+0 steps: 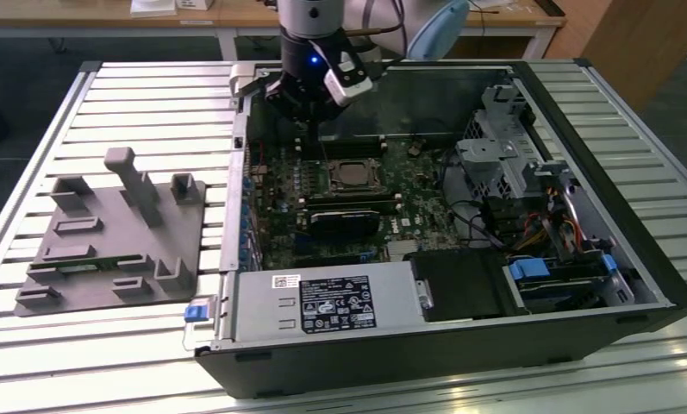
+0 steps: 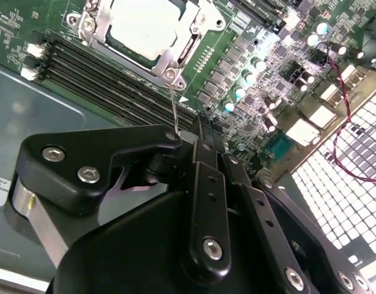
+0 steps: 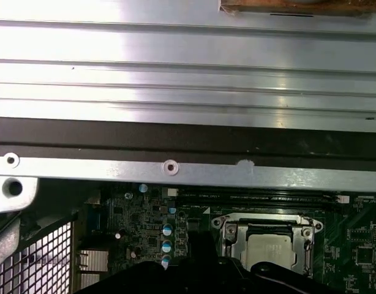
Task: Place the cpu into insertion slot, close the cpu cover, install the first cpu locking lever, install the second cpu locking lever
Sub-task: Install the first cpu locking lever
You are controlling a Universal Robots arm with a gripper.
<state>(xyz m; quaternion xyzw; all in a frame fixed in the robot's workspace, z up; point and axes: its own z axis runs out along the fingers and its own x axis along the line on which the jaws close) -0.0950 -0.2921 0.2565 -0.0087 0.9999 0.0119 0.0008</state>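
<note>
In the exterior view an open computer case [image 1: 619,259] lies on its side on a slatted metal table [image 1: 147,112], with a grey moulded fixture [image 1: 113,233] at 9 o'clock of it. On the green motherboard [image 1: 418,216] inside, the cpu [image 1: 350,177] sits seated in the insertion slot [image 3: 244,248], its dull silvery top facing up. The cpu cover [image 3: 267,218] is folded down flat around it, so the chip shows through the frame's window. The tool [image 1: 309,121] hangs from the arm at 12 o'clock of the cpu, near the case's far wall and a little above the board. In the second wrist view its black fingers [image 2: 203,131] are pressed together with no gap between them, and nothing can be seen clamped there. In that view a thin wire locking lever [image 2: 174,104] rises from a screwed corner of the cover frame. It stands up off the board and runs just beside the clenched fingertips. Whether it touches them cannot be told. Long black memory slots [image 2: 114,86] run alongside the socket. In the exterior view the power supply [image 1: 320,302] lies at 6 o'clock of the cpu and a metal drive cage [image 1: 493,155] at 3 o'clock.
</note>
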